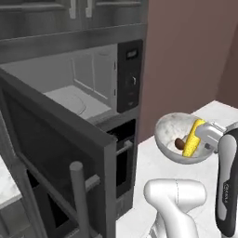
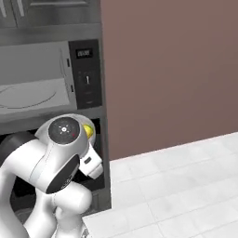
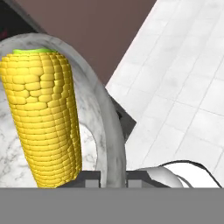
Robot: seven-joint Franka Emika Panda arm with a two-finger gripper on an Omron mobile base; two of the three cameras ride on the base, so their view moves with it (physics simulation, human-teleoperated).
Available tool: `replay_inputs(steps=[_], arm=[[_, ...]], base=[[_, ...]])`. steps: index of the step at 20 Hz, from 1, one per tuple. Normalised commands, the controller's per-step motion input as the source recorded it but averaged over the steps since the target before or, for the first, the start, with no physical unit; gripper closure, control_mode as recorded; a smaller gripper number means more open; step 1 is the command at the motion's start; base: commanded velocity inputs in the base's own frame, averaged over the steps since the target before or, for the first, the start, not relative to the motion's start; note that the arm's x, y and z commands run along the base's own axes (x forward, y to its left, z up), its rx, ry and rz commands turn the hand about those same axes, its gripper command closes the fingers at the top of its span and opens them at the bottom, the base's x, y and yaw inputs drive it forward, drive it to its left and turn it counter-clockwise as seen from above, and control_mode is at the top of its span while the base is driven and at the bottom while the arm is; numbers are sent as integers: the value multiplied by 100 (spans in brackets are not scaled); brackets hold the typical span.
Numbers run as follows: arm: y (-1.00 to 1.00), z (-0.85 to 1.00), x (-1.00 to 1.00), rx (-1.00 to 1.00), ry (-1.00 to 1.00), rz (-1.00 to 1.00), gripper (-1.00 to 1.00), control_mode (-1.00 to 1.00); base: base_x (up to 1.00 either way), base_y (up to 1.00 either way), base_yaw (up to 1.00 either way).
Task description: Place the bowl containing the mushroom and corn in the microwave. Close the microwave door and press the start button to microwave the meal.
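Hand view shows the gripper pinching the rim of the bowl, one finger inside the wall and one outside, so its jaws are nearly shut on that thin edge. The corn lies in the bowl, just beside the held rim.

From the left base view, the bowl hangs in the air to the right of the microwave, tipped a little, above the white floor. The mushroom sits in it, touching the corn. The gripper holds the bowl's right side. The microwave door stands wide open, swung out toward the robot, and the round plate inside has nothing on it.

So the step in hand looks like carrying the bowl over to the microwave. Next, the arm likely needs to move the bowl left, past the door's edge, into the pale space inside. It should keep the bowl level so the food does not roll out, then set it down and let go.
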Motion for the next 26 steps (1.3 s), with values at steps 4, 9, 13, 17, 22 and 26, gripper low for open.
replay_inputs(steps=[4,9,13,17,22,26], arm=[[0,0,0,0,0,0,100,100],[0,0,0,0,0,0,100,100],[0,0,0,0,0,0,100,100],[0,0,0,0,0,0,100,100],[0,0,0,0,0,0,100,100],[0,0,0,0,0,0,100,100]], base=[[6,-2,81],[24,-2,80],[29,-1,76],[30,-9,69],[20,-3,40],[18,-4,0]])
